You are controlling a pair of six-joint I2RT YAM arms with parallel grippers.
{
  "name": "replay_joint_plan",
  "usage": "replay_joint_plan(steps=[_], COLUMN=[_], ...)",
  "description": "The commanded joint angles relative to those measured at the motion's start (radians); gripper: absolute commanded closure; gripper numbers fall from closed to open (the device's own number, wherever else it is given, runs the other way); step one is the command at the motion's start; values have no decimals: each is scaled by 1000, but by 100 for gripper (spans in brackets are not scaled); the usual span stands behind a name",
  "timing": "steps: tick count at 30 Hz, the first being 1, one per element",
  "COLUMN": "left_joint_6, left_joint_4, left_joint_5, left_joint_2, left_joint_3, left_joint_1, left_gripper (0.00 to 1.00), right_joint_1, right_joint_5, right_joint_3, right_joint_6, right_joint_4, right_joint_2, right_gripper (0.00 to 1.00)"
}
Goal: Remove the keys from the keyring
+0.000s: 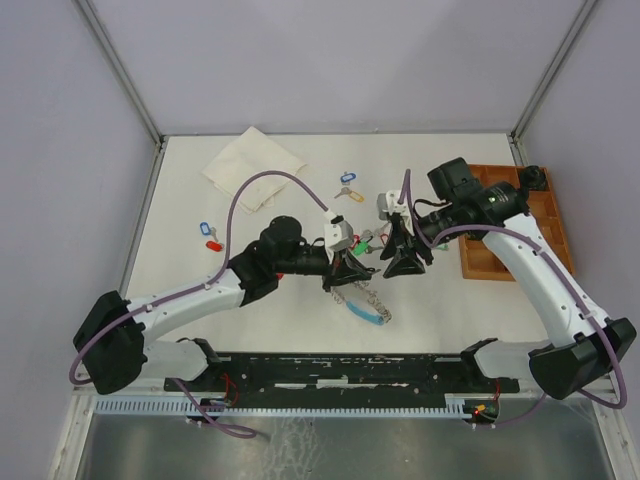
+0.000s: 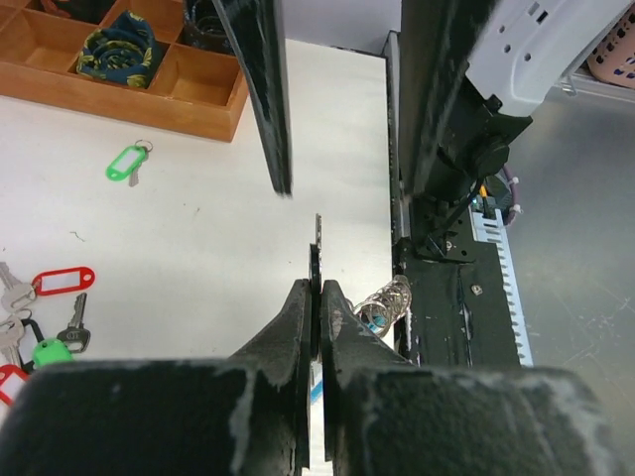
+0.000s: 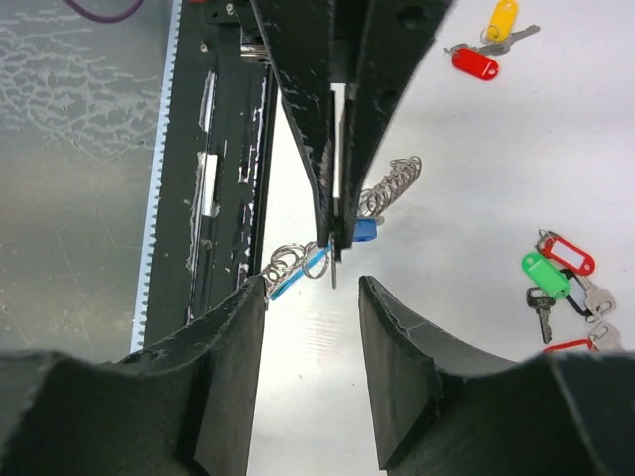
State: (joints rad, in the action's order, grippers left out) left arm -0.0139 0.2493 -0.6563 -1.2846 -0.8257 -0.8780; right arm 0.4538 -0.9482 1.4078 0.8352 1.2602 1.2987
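Observation:
The keyring [image 1: 368, 305], a beaded chain joined to a light-blue band, hangs over the table's near middle. My left gripper [image 1: 343, 275] sits at its upper end, shut on a thin flat key seen edge-on [image 2: 317, 248]. The chain and blue band [image 2: 389, 297] bunch just beyond those fingertips. My right gripper [image 1: 405, 265] stands right next to it, open, nothing between its fingers. In the right wrist view the left gripper [image 3: 335, 238] points down between the open right gripper [image 3: 313, 281], with the chain [image 3: 392, 183] hanging beside. Loose tagged keys [image 3: 546, 275] lie to the right.
A wooden compartment tray [image 1: 490, 272] stands at the right, a folded cloth [image 1: 255, 165] at the back left. Tagged keys lie loose at the back middle [image 1: 346, 187] and left [image 1: 209, 233]. A green-tagged key [image 2: 126, 164] rests near the tray. The black base rail [image 1: 340, 365] runs along the near edge.

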Motion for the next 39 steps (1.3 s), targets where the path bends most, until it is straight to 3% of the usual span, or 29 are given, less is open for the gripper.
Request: replay_joint_plan(steps=[1,10,12,15,19,26,30,31,39], left_joint_6=[-52,-108,-127,-155,-192,-255,-268,-273,-283], left_joint_4=[240,474,519,556,604,681,687,690,688], left_joint_5=[26,56,47,34,35,67,90,95,155], left_joint_2=[100,194,193,185,180,169,160,157,153], left_joint_3=[77,202,217,223,237,260,259,259,262], left_joint_1=[4,2,2,4,3,0,-5,-6,-9], left_gripper=[97,97,97,97,97,97,97,97,97], right_joint_1=[-56,-139,-139,-140,-137,-134,-112,-105,-77], right_joint_5=[-113,-324,-381,-462,-493,-411,-303,-281,-352], right_joint_3=[13,-181,-217,-236,-223,-208,-298,-308,-259], right_joint_6=[-2,-60,46,363,471,348,-42,-98,71], right_joint_4=[-14,-257,-242,-96,-2,-59,-452,-478,-312], right_joint_2=[-59,-78,-76,-57,-26,-7,-96,-101,-100], right_gripper=[49,55,59,61,61,61,62,62,65])
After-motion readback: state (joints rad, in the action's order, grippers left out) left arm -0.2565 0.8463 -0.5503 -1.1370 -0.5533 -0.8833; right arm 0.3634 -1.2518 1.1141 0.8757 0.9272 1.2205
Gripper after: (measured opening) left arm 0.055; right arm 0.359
